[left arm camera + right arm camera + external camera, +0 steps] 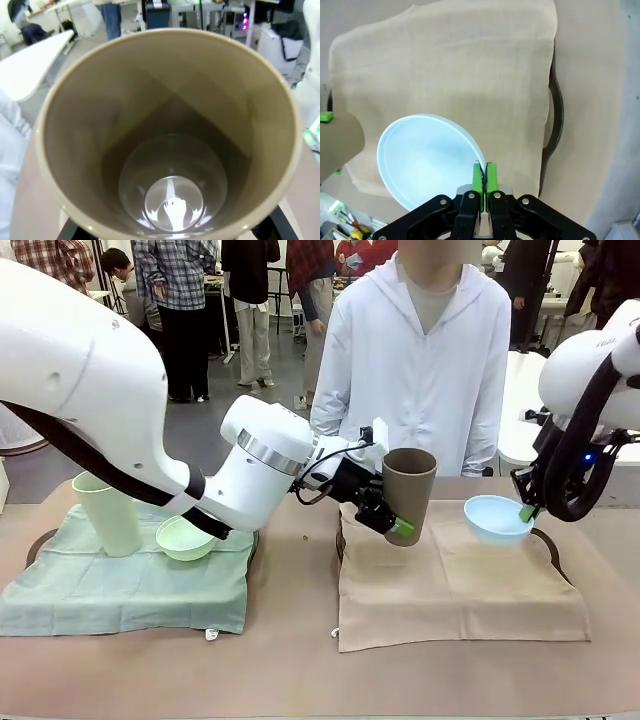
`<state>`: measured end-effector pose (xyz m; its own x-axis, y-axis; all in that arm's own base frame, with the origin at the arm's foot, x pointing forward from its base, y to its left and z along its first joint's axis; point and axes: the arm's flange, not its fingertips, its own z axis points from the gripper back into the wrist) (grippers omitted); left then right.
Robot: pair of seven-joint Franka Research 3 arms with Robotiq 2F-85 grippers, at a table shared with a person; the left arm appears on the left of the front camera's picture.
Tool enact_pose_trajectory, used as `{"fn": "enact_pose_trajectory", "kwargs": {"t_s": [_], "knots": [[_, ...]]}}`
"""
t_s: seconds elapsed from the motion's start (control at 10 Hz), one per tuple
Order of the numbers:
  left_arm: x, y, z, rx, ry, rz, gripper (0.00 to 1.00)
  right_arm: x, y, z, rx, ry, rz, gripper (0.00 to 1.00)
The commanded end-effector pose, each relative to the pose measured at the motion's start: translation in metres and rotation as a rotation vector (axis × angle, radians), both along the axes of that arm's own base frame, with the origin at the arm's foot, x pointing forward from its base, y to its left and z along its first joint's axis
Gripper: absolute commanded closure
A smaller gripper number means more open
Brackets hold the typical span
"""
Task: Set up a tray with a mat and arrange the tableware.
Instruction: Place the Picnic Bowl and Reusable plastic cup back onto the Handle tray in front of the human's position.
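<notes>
My left gripper (388, 512) is shut on the brown tumbler (410, 492) and holds it upright, slightly tilted, over the left back part of the beige mat (450, 585). The left wrist view looks straight down into the brown tumbler (170, 140). My right gripper (484, 176) is shut on the rim of the light blue bowl (422, 160). It holds the light blue bowl (495, 518) low over the mat's far right corner; I cannot tell whether the bowl touches the mat. The beige mat (460, 65) covers a dark tray whose rim (555, 115) shows beside it.
On the left lies a green mat (130, 585) with a pale green tumbler (108, 512) and a mint green bowl (185, 537) standing on it. A person in a white coat (425, 360) stands at the far side of the table.
</notes>
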<state>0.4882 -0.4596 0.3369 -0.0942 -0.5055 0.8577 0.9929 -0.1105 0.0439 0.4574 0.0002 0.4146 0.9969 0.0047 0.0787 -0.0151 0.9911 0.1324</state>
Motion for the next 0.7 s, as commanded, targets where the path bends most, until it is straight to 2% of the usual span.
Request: {"fn": "enact_pose_trajectory", "kwargs": {"t_s": [0.0, 0.3, 0.6], "knots": [[0.01, -0.006, -0.006, -0.029, -0.04, -0.002, 0.19, 0.011, -0.001, -0.011, 0.029, 0.001, 0.01, 0.96], [0.016, -0.015, -0.024, -0.041, -0.048, -0.009, 0.19, 0.015, -0.005, -0.026, 0.023, 0.017, 0.004, 0.96], [0.019, -0.021, -0.035, -0.032, -0.039, -0.024, 0.19, 0.02, -0.006, -0.037, 0.026, 0.001, -0.005, 0.96]]}}
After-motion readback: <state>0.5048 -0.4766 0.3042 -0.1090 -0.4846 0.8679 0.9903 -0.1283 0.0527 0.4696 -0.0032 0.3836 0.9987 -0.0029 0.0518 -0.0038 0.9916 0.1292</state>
